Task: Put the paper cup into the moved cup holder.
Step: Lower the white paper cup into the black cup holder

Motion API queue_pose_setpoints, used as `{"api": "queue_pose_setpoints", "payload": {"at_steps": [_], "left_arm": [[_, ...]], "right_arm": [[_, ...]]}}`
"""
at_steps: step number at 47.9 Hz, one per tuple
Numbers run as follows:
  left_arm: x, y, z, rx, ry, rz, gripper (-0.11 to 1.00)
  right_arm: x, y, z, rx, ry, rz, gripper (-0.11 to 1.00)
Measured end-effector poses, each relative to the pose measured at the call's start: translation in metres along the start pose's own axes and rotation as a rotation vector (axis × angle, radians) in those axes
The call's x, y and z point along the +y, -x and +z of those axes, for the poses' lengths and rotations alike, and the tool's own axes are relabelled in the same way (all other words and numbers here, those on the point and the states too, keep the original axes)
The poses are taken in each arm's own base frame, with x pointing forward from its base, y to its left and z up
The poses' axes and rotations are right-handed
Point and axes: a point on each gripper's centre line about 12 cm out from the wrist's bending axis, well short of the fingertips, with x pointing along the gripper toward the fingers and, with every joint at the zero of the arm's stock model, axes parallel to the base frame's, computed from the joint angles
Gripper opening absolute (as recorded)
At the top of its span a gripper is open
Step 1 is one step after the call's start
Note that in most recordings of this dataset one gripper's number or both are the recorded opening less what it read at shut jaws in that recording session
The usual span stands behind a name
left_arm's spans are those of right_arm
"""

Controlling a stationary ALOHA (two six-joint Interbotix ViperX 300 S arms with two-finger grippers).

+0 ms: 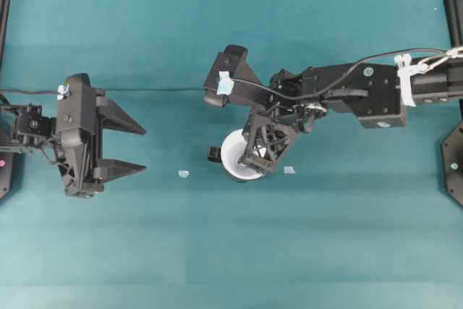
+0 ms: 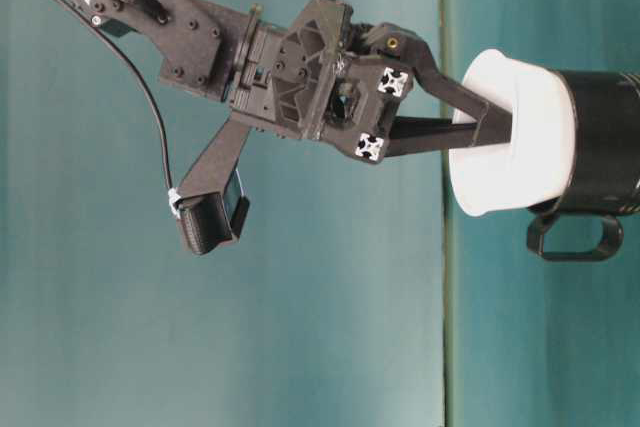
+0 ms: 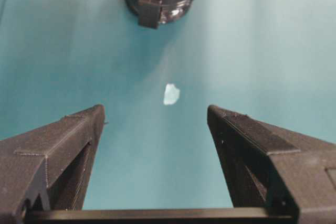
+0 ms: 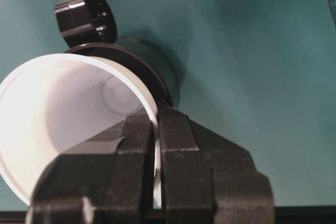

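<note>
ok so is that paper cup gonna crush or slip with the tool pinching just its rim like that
The paper cup looks thin-walled, so it probably flexes easily; the right tool is shut on one spot of the rim, yet the rim appears round. It is likely very light, so slipping seems unlikely. It sits partly in the cup holder, which should keep it from tipping.

White paper cup (image 2: 515, 137) upright, lower part seemingly inside glossy black cup holder (image 2: 600, 142)

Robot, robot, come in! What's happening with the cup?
Right hand shut on paper cup rim, cup partly inside cup holder. Left hand open, empty. Nothing blocking.
</note>
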Motion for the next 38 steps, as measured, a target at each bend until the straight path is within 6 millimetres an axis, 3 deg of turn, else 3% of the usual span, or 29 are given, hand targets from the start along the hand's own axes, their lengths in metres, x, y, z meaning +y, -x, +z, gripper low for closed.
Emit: {"api": "queue_pose_setpoints", "payload": {"at_steps": [13, 18, 31, 34, 38], "left_arm": [[0.0000, -0.0006, -0.0006, 0.003, 0.000, 0.000, 0.81], [0.0000, -0.0006, -0.0006, 0.003, 0.000, 0.000, 0.81], [0.0001, -0.0006, -0.0006, 0.003, 0.002, 0.000, 0.81], [0.0000, -0.0006, -0.0006, 0.003, 0.000, 0.000, 0.81], [0.0000, -0.0006, 0.0000, 0.002, 0.000, 0.000, 0.81]], "right_arm": [[0.0053, -0.0014, 0.0044, -0.006, 0.009, 0.006, 0.12], [0.0069, -0.0003, 0.0050, -0.003, 0.012, 0.006, 0.25], [0.0084, -0.0003, 0.0011, 0.027, 0.003, 0.009, 0.80], [0.0084, 0.0000, 0.0015, 0.027, 0.004, 0.008, 0.88], [0.0090, 0.0016, 0.0011, 0.026, 0.006, 0.010, 0.88]]}}
